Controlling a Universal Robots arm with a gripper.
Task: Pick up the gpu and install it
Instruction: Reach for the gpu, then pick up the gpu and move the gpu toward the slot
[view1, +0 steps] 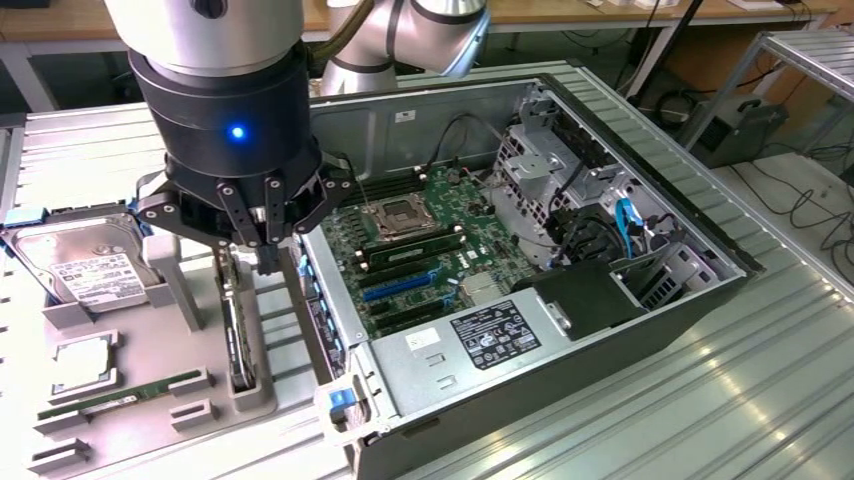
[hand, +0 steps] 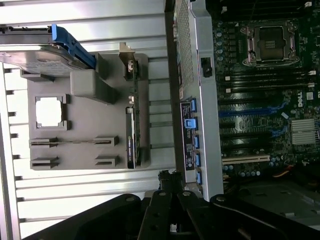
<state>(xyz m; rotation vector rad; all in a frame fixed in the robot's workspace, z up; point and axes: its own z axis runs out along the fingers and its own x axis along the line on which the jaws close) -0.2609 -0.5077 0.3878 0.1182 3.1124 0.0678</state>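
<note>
The gpu (view1: 239, 335) is a thin black card standing on edge in a slot of the grey parts holder (view1: 187, 425), beside the open computer case. In the wrist view the gpu (hand: 132, 136) runs along the holder's edge nearest the case, with its silvery bracket (hand: 131, 65) at one end. My gripper (view1: 256, 250) hangs near the card's end away from the bracket, fingers drawn together with nothing between them. Its black fingers (hand: 167, 181) sit off that end of the gpu in the wrist view.
On the holder lie a silver hard drive (view1: 83, 268) with blue clips, a square processor (view1: 83, 358) and a green memory stick (view1: 123, 392). The open case (view1: 441, 375) shows the motherboard (view1: 416, 250) with blue and black card slots (view1: 398, 288). A ribbed metal table (view1: 694, 400) carries everything.
</note>
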